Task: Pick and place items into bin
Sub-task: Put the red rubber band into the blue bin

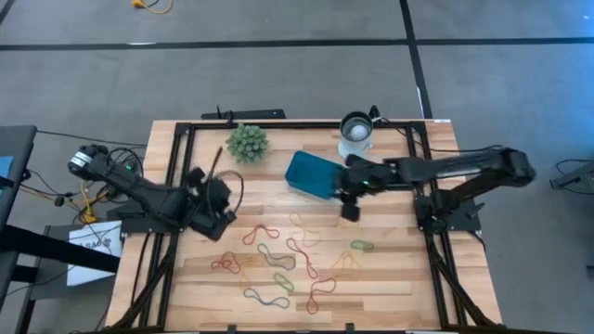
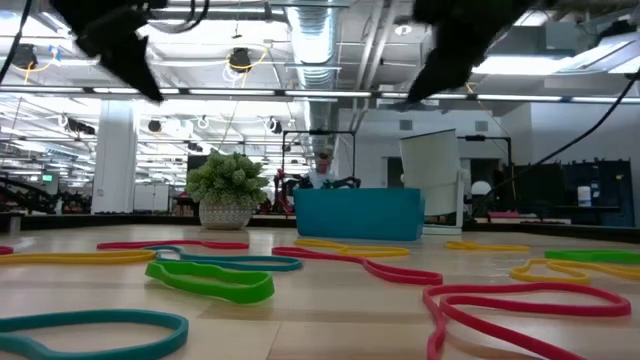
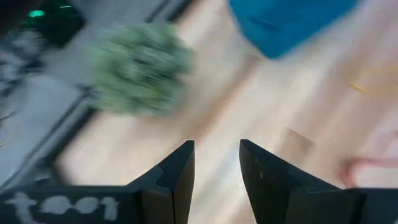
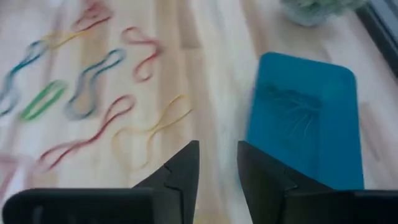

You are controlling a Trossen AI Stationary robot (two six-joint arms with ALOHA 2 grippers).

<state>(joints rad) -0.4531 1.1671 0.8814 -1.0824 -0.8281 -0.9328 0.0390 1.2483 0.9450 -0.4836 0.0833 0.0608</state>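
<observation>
Several rubber bands (image 1: 278, 260) in red, blue, green, yellow and orange lie flat and scattered on the wooden table's near half; the right wrist view shows them too (image 4: 87, 93). The teal bin (image 1: 314, 174) rests flat on the table near the middle, and no band shows inside it (image 4: 305, 118). My right gripper (image 1: 350, 211) hovers beside the bin's near right corner, fingers a little apart with nothing between them (image 4: 217, 158). My left gripper (image 1: 221, 206) hangs over bare wood left of the bands, fingers slightly apart and empty (image 3: 216, 162).
A spiky green plant (image 1: 248, 142) stands at the far edge, left of the bin. A white cup with a dark rim (image 1: 355, 130) stands behind the bin's right end. Black frame rails (image 1: 181, 186) run along the table's left, right and far sides.
</observation>
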